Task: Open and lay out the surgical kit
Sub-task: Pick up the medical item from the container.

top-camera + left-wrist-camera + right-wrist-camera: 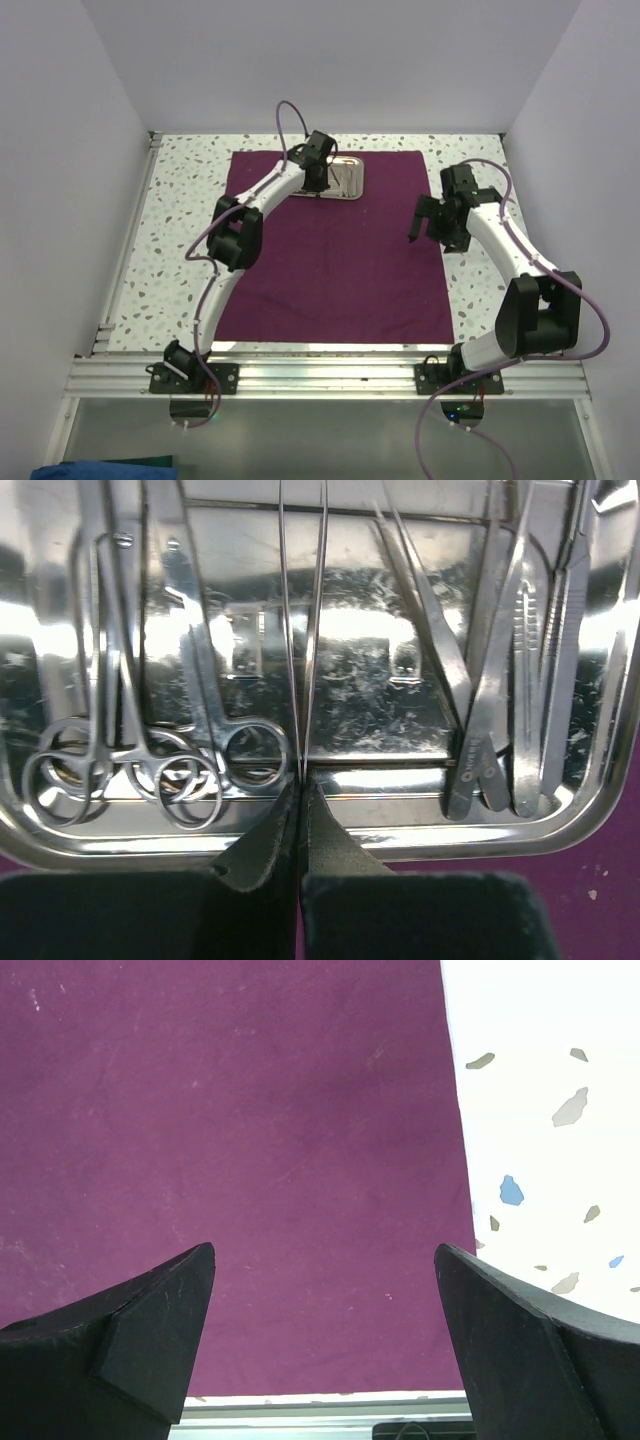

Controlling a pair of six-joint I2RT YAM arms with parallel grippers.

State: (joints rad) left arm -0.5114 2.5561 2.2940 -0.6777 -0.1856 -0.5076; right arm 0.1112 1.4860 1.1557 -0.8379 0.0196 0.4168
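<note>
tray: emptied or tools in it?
Loaded. The steel tray holds ring-handled instruments, long thin tweezers pinched in the left pincer, and more tweezers; none lie on the cloth.

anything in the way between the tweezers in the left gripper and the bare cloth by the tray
Nothing visible. The left gripper is shut on the thin tweezers; only the tray rim lies between them and the bare purple cloth.

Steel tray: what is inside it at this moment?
In the left wrist view the steel tray holds ring-handled instruments on one side, thin tweezers in the middle, broader tweezers on the other. The left gripper, jaws shut, hides the thin tweezers' near end.
</note>
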